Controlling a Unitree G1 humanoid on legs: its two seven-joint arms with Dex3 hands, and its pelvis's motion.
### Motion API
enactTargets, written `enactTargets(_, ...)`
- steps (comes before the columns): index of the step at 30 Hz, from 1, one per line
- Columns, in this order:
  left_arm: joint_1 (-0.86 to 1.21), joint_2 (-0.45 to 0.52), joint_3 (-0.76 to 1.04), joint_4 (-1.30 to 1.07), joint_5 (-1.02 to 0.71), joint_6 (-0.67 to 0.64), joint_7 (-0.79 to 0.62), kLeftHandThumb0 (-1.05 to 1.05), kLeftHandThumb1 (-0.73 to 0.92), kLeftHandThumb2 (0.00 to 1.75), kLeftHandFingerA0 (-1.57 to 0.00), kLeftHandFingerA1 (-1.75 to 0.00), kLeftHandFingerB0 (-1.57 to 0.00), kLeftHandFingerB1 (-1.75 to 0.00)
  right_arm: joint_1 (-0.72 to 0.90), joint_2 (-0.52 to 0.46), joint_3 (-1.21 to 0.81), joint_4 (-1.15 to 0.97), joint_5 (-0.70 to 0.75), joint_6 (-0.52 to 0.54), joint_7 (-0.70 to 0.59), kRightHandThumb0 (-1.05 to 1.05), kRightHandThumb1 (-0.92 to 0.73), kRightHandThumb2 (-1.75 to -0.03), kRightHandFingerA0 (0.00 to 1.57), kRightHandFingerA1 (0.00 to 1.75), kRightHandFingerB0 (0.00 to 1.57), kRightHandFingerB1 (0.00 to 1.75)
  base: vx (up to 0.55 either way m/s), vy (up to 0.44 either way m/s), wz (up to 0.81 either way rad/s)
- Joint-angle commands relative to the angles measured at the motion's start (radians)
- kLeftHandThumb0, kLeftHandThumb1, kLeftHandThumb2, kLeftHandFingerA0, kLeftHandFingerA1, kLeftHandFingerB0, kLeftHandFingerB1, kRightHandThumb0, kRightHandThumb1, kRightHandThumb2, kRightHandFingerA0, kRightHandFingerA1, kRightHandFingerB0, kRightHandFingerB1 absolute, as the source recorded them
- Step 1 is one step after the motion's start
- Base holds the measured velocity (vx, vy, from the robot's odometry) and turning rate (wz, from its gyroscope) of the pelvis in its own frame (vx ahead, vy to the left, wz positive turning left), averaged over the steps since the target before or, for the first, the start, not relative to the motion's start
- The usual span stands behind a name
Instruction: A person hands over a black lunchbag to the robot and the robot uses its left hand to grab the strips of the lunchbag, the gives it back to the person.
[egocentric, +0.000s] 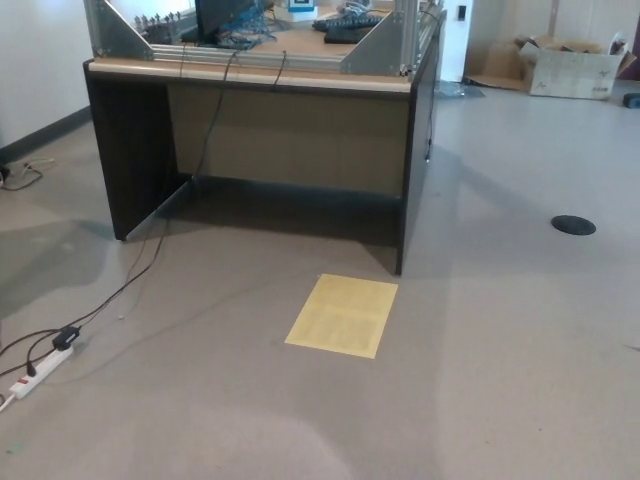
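No handover under way: neither the lunchbag nor the robot's hands show in the head view.

From left to right, a white power strip (38, 370) with a black cable lies on the grey floor (520, 330), a dark-sided counter with a tan front panel (270, 130) stands behind, a yellow rectangular sheet (342, 314) lies flat on the floor before it, a round black disc (573, 224) sits well apart to the right, and a cardboard box (572, 66) rests at the far wall. No person appears. Both hands are out of frame, so their state cannot be told; the whole task apparently remains ahead.
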Motion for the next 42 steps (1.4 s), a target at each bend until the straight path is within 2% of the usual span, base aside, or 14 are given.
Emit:
enactTargets(1,-0.226,0.032,0.000,-0.171,-0.004,0.048,-0.159,-0.07,0.58,0.55,-0.82,-1.75,-0.61,-1.72,0.004,-0.005,-0.008,0.003,0.006,-0.014,-0.015,-0.51,-0.74,-0.63,0.69,0.50,0.62,0.47,0.00,0.000,0.00)
enactTargets(8,-0.566,-0.048,-0.083,-0.253,0.023,0.161,-0.337,-0.15,0.60,0.55,-0.81,-1.75,-0.58,-1.72,-0.013,-0.005,-0.005,-0.001,0.000,0.017,-0.021,-0.50,-0.76,-0.63,0.64,0.45,0.59,0.45,0.00,0.000,0.00)
enactTargets(10,-0.725,-0.107,-0.128,-0.218,0.021,0.184,-0.394,-0.15,0.61,0.55,-0.82,-1.75,-0.55,-1.72,-0.012,-0.007,-0.008,-0.012,0.003,0.024,-0.016,-0.52,-0.64,-0.99,0.58,0.62,0.49,0.57,0.00,0.000,0.00)
enactTargets(11,-0.763,-0.123,-0.141,-0.207,0.010,0.191,-0.424,-0.16,0.62,0.55,-0.80,-1.75,-0.52,-1.70,-0.010,-0.007,-0.011,-0.018,0.008,0.026,-0.013,-0.50,-0.75,-0.63,0.63,0.45,0.59,0.45,0.00,0.000,0.00)
enactTargets(17,-1.079,-0.304,-0.247,-0.051,0.076,0.262,-0.439,-0.19,0.57,0.54,-0.84,-1.75,-0.56,-1.72,-0.007,0.010,-0.036,-0.012,0.049,-0.006,0.009,-0.48,-0.60,-0.99,0.66,0.67,0.53,0.60,0.00,0.000,0.00)
enactTargets(18,-1.102,-0.323,-0.255,-0.036,0.083,0.275,-0.434,-0.20,0.56,0.54,-0.84,-1.75,-0.55,-1.74,-0.008,0.009,-0.037,-0.009,0.051,-0.006,0.014,-0.53,-0.74,-0.62,0.68,0.50,0.62,0.47,0.00,0.000,0.00)
enactTargets(20,-1.159,-0.370,-0.279,0.012,0.093,0.292,-0.423,-0.19,0.55,0.54,-0.84,-1.75,-0.55,-1.74,-0.012,0.004,-0.039,-0.001,0.055,-0.011,0.024,-0.54,-0.74,-0.62,0.68,0.50,0.61,0.47,0.00,0.000,0.00)
enactTargets(28,-1.277,-0.511,-0.370,0.122,0.121,0.327,-0.412,-0.21,0.59,0.54,-0.81,-1.75,-0.57,-1.75,-0.020,-0.002,-0.023,-0.004,0.027,-0.003,0.008,-0.50,-0.74,-0.62,0.68,0.49,0.62,0.47,0.00,0.000,0.00)
enactTargets(29,-1.271,-0.535,-0.389,0.111,0.123,0.338,-0.423,-0.24,0.61,0.55,-0.81,-1.75,-0.54,-1.75,-0.018,-0.005,-0.021,-0.002,0.022,-0.013,0.002,-0.49,-0.62,-1.00,0.65,0.67,0.53,0.60,0.00,0.000,0.00)
enactTargets(32,-1.261,-0.554,-0.416,0.093,0.129,0.358,-0.435,-0.27,0.61,0.56,-0.79,-1.75,-0.62,-1.67,-0.015,-0.007,-0.023,0.001,0.023,-0.015,0.013,-0.52,-0.75,-0.62,0.68,0.49,0.61,0.47,0.00,0.000,0.00)
enactTargets(33,-1.255,-0.563,-0.430,0.080,0.146,0.377,-0.427,-0.29,0.60,0.57,-0.81,-1.75,-0.64,-1.66,-0.014,-0.008,-0.023,0.002,0.025,-0.016,0.021,-0.51,-0.62,-1.00,0.64,0.66,0.51,0.59,0.00,0.000,0.00)
enactTargets(35,-1.240,-0.582,-0.444,0.051,0.163,0.418,-0.423,-0.32,0.58,0.57,-0.85,-1.75,-0.68,-1.64,-0.013,-0.008,-0.024,0.005,0.022,-0.027,0.017,-0.50,-0.62,-1.00,0.65,0.66,0.51,0.60,0.00,0.000,0.00)
enactTargets(37,-1.209,-0.585,-0.452,-0.004,0.165,0.419,-0.438,-0.37,0.42,0.83,-1.21,-1.40,-0.91,-1.18,-0.014,-0.004,-0.029,0.013,0.029,-0.036,0.024,-0.49,-0.61,-0.99,0.65,0.67,0.51,0.60,0.00,0.000,0.00)
enactTargets(42,-1.165,-0.584,-0.455,-0.063,0.152,0.423,-0.481,-0.28,0.58,0.58,-0.90,-1.72,-0.84,-1.24,-0.009,-0.001,-0.032,0.015,0.029,-0.039,0.031,-0.51,-0.62,-0.99,0.65,0.66,0.51,0.59,0.00,0.000,0.00)
